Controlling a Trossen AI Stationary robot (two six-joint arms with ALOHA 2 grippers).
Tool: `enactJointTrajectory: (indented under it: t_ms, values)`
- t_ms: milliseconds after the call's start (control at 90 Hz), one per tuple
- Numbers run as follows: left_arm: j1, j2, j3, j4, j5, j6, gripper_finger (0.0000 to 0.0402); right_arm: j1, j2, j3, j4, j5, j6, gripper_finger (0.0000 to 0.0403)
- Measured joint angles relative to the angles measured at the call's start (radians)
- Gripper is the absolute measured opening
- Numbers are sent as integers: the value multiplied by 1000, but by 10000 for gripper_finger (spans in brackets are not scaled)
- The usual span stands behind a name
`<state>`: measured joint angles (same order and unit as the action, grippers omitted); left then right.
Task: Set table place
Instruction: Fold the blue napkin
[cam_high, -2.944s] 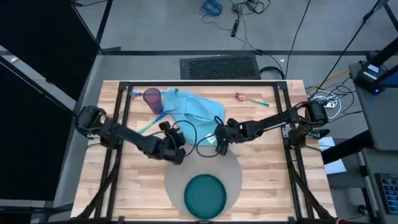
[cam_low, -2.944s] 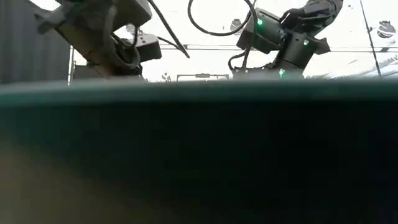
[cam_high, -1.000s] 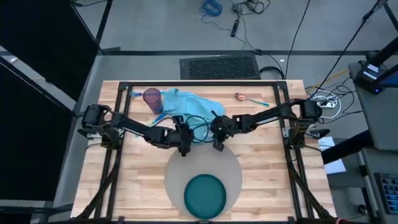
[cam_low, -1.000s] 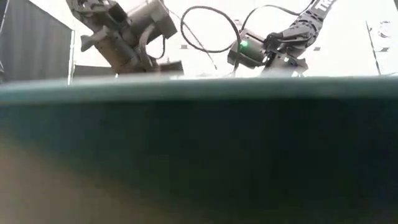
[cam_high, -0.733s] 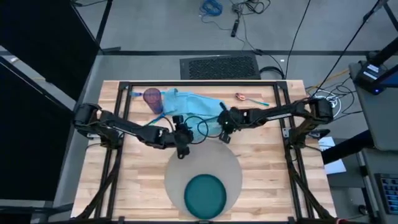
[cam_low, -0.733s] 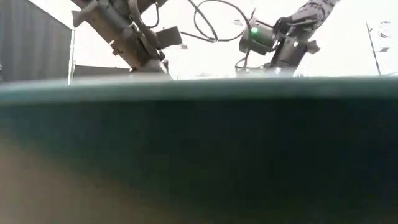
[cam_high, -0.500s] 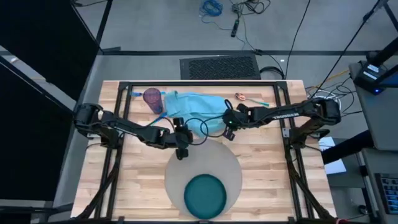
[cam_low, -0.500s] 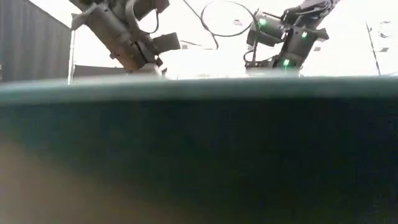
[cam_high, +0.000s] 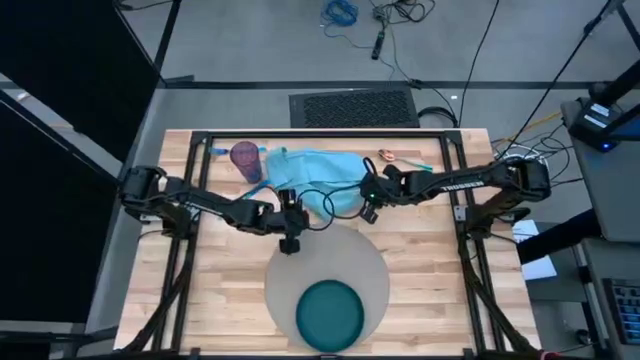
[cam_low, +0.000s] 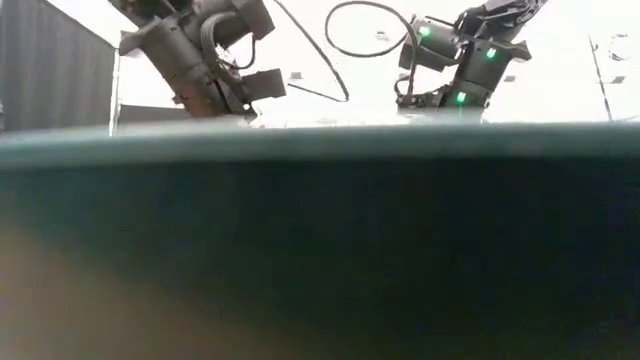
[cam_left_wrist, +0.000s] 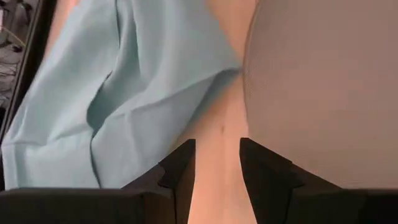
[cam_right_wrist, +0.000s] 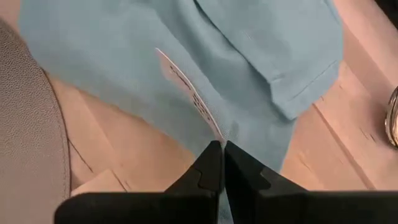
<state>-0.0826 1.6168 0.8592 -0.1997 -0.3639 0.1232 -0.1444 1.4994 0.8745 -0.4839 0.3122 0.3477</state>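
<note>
On the table (cam_high: 420, 270), a dark teal plate (cam_high: 330, 312) lies on the round grey placemat (cam_high: 300, 265) near the front edge. A light blue napkin (cam_high: 310, 170) lies crumpled behind the mat. My right gripper (cam_high: 368, 210) stands at the napkin's right end, shut on the cloth (cam_right_wrist: 124, 56). My left gripper (cam_high: 290, 243) hovers open over bare wood between the napkin (cam_left_wrist: 124, 81) and the placemat (cam_left_wrist: 323, 87), with nothing between its fingers (cam_left_wrist: 180, 171). The plate's rim (cam_low: 320, 250) fills the low view. My right gripper pinches the napkin's edge (cam_right_wrist: 231, 132) between its two shut fingers, just beside a white label (cam_right_wrist: 186, 87) sewn to the cloth. The fingers come from above, slanting in from the table's right. The rest of the napkin lies on the table.
A purple cup (cam_high: 245, 157) stands at the napkin's far left corner. A spoon with a teal handle (cam_high: 400, 158) lies at the far right of the napkin. Bare wood shows to the left and right of the placemat.
My right gripper, still shut on the napkin, has gone toward the table's right and far edges. The napkin's right end has been drawn out with it and the cloth has spread wider, while its left part by the cup has stayed put.
</note>
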Motion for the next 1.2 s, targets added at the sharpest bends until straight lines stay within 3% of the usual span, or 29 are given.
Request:
enactJointTrajectory:
  t_ms: [111,544,744,1033,1200]
  values:
    - [53,0,0,12,48,18,111,0,0,1,2,0,0,0]
    - [131,133,-1,70,-5,98,111,0,0,2,9,-30,-1,0]
    - [126,144,-1,106,-136,147,111,0,-1,2,11,-30,-8,0]
    - [142,144,-1,113,-115,149,109,0,-1,3,11,-30,-8,0]
    - [154,161,0,116,-77,147,82,0,-1,3,15,-30,-8,0]
